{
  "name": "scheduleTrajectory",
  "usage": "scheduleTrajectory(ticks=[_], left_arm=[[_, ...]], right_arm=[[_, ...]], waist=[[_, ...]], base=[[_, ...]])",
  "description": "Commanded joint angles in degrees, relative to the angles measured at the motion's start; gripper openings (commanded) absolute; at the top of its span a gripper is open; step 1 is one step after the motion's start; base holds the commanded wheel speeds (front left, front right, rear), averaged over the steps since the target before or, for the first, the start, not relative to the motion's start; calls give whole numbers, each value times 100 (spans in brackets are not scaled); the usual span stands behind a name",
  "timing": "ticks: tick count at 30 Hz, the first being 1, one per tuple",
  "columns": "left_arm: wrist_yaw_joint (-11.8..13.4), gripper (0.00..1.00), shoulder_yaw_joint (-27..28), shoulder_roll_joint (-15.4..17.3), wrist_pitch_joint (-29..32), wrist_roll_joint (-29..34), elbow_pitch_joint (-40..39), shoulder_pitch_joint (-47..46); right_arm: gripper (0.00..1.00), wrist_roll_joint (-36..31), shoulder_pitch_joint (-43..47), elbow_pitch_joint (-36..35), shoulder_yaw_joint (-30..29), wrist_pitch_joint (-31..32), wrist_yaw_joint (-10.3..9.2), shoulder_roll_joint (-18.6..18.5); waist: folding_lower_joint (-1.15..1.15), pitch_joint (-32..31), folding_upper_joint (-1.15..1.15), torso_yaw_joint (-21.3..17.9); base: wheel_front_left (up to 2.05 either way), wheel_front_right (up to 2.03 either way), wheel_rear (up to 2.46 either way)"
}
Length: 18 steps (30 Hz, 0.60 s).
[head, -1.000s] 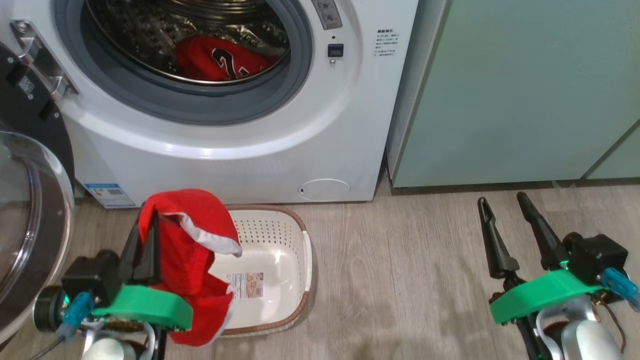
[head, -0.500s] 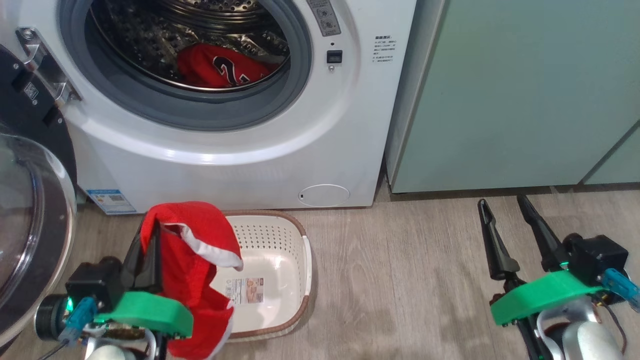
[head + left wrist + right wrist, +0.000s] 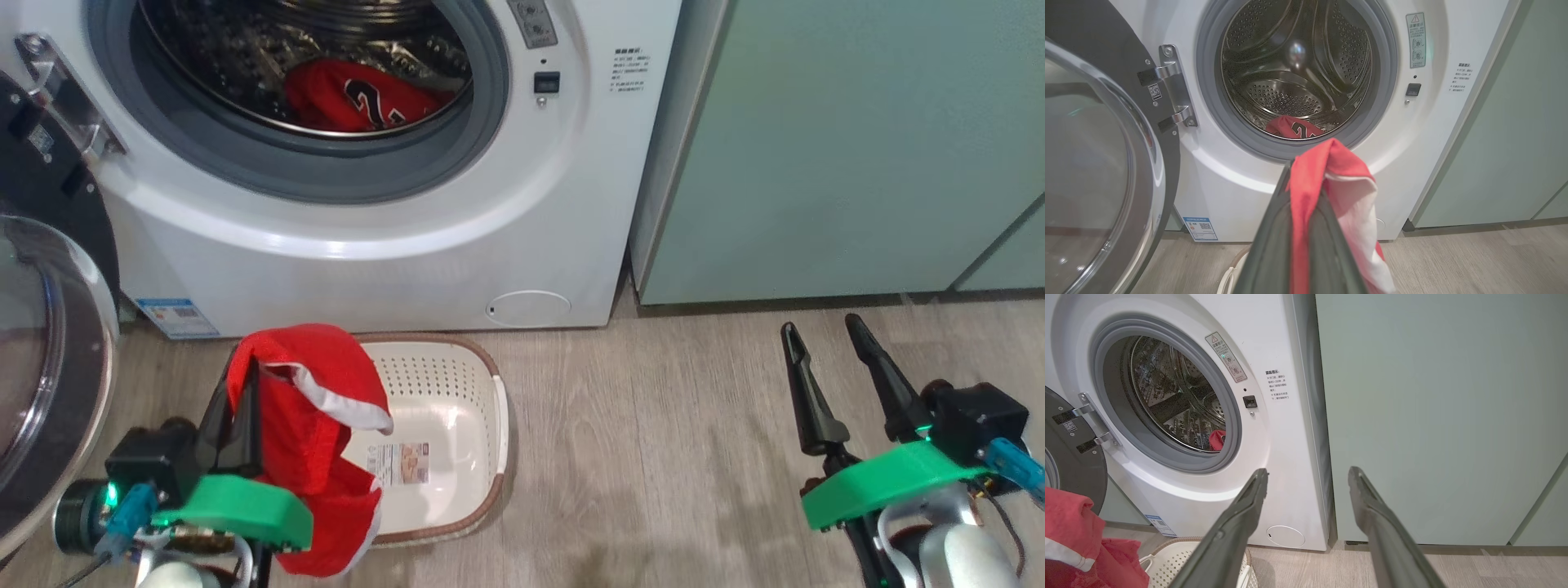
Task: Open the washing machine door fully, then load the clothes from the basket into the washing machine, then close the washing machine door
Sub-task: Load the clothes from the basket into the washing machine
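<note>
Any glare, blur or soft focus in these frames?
Head view: sharp, with a bright glare band across the washing machine front. Left wrist view: the held red garment goes soft near the lens, and the washing machine door glass carries reflections. Right wrist view: fingers blurred close up.

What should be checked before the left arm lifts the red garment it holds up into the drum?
1. Is the washing machine door swung aside of the opening: ok.
2. Is the left gripper shut on the red garment: ok.
3. Does the garment's hanging end clear the basket: cannot tell, since it overlaps the near rim.
4. Is the drum mouth unblocked: ok, as the second red garment lies low inside.
5. Is the right gripper open and off to the side: ok.
6. Is anything left in the basket: cannot tell, because it is partly hidden by the held garment.
</note>
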Motion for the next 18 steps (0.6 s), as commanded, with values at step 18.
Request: scheduleTrajectory(ticks=[18], left_arm=[[-598,0,438,153,150,-506,1320,-2598]], right_arm=[[100,149,-804,-424,484,-390,0,-16]], waist=[[0,1447,0,-199]], base=[[0,0,0]])
